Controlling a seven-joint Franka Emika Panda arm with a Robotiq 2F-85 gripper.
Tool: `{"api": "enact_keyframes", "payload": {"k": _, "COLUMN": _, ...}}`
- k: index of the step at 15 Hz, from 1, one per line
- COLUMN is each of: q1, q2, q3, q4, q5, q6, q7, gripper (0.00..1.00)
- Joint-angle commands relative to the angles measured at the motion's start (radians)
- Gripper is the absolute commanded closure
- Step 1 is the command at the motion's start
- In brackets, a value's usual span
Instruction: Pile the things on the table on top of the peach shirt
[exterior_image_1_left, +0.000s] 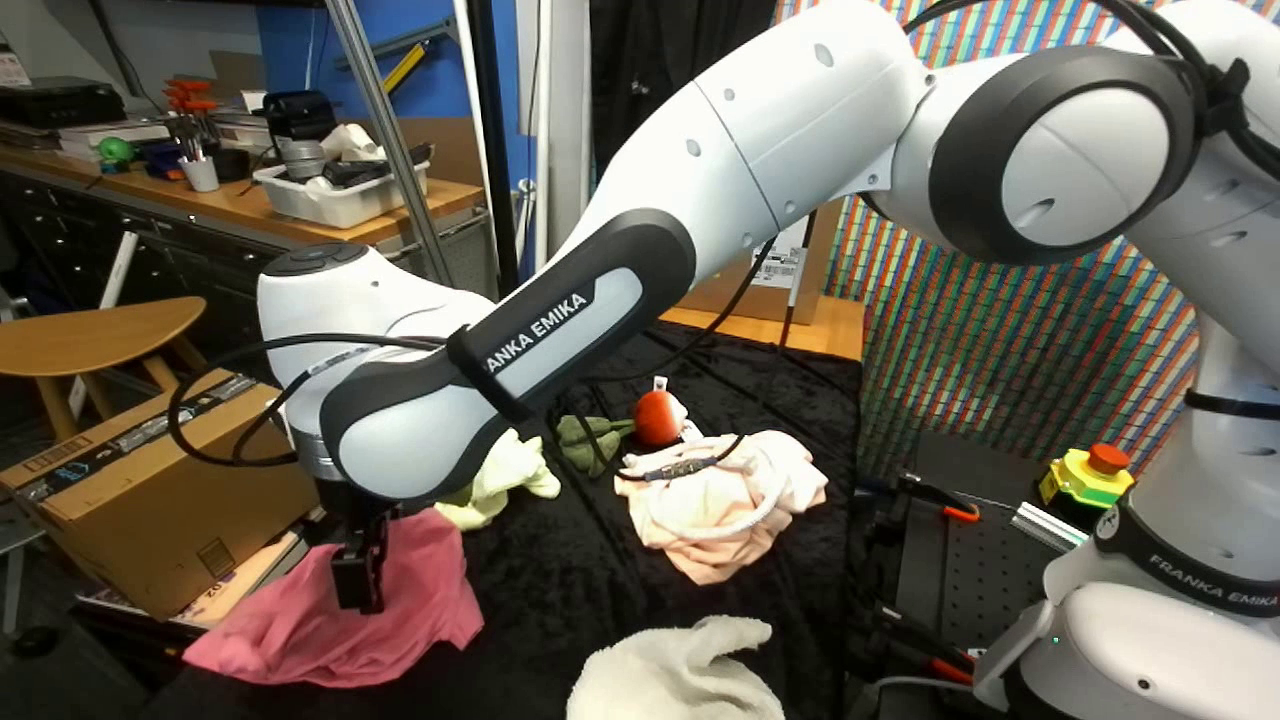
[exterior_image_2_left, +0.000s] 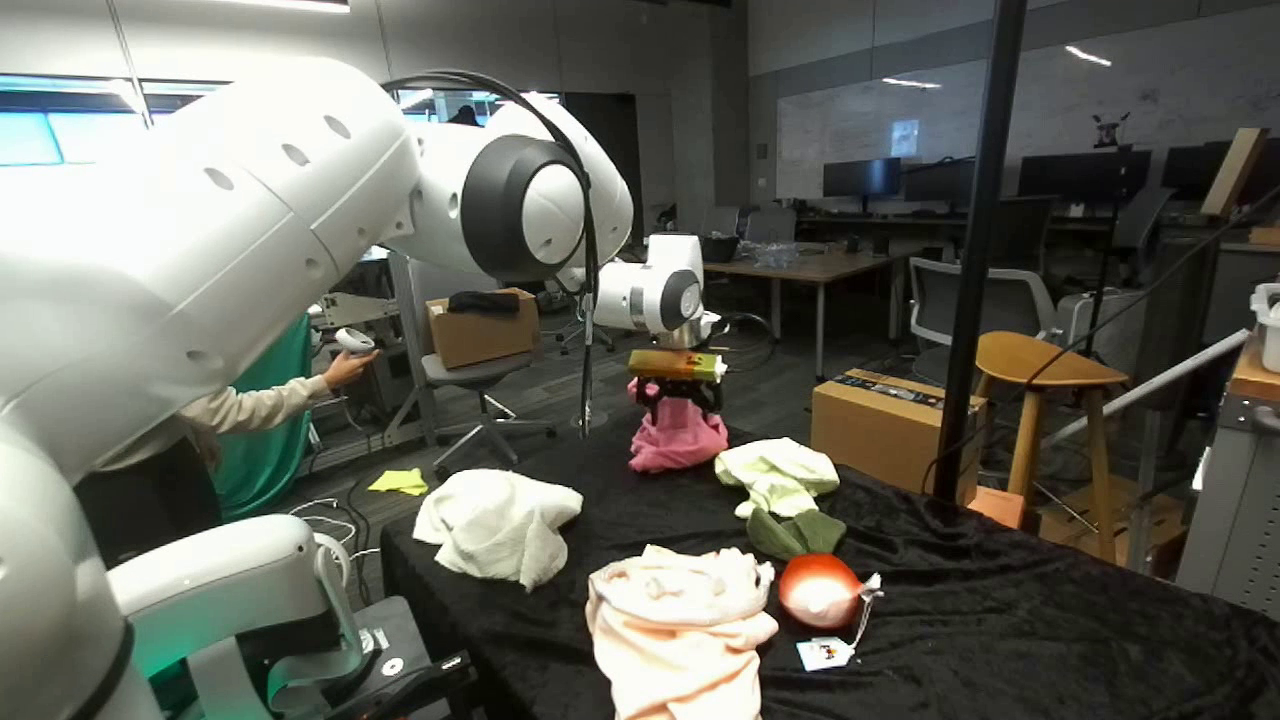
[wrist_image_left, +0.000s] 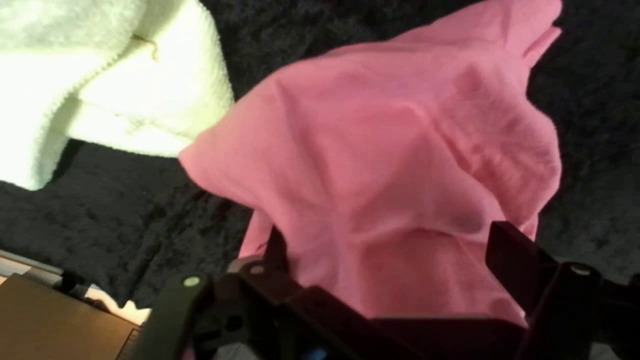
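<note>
Gripper (wrist_image_left: 389, 240) spread wide; bright pink garment (wrist_image_left: 385, 145) beneath, showing between jaws.

In an exterior view, the gripper (exterior_image_2_left: 684, 405) stood, jaws apart, at the pink garment (exterior_image_2_left: 682, 445); the peach shirt (exterior_image_2_left: 685, 650) (a red toy (exterior_image_2_left: 818, 590) just beside it) sat on the black table (exterior_image_2_left: 1000, 625).

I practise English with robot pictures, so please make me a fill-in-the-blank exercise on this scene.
1. The gripper at the pink garment is not shut but ____.
2. The peach shirt lies on a table covered with ____ fabric.
3. The leafy part of the red toy is coloured ____.
4. The lettering by the robot's base reads FRANKA ____.

Missing words in order: open; black; green; EMIKA
</note>
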Motion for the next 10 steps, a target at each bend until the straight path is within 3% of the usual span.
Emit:
{"api": "enact_keyframes", "payload": {"k": 1, "q1": -0.033, "q2": 0.023, "q3": 0.04, "q4": 0.04, "q5": 0.059, "q6": -0.057, "q7": -0.079, "gripper": 0.0}}
{"api": "enact_keyframes", "payload": {"k": 10, "q1": -0.013, "q2": 0.034, "q3": -0.021, "q4": 0.035, "q5": 0.031, "q6": -0.009, "q7": -0.041, "gripper": 0.0}}
